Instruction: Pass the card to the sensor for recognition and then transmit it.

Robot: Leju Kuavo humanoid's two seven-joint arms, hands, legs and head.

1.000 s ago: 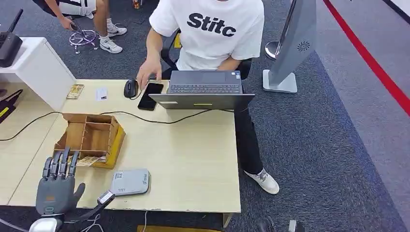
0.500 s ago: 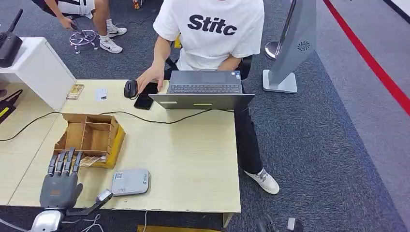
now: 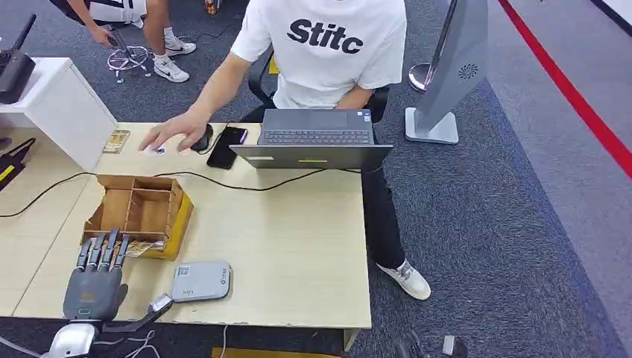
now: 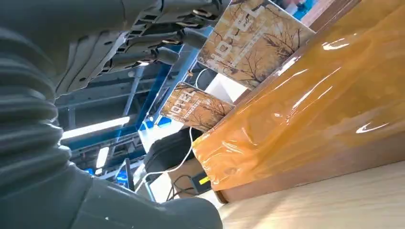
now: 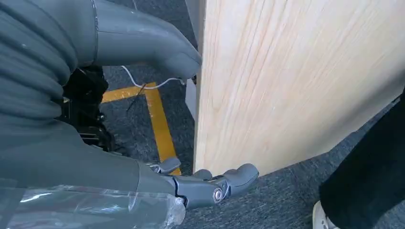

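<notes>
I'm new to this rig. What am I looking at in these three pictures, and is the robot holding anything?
It is a humanoid robot at a wooden table. The wide picture is from its head, looking down; the other two come from cameras at its wrists and are turned.

The left robot hand reaches, fingers apart, toward cards sticking out of a wooden box; it holds nothing. The left wrist view shows those cards up close. Beside the hand lies a grey sensor. The right robot hand hangs by the table edge, also holding nothing. Across the table a person sits at a laptop.
</notes>
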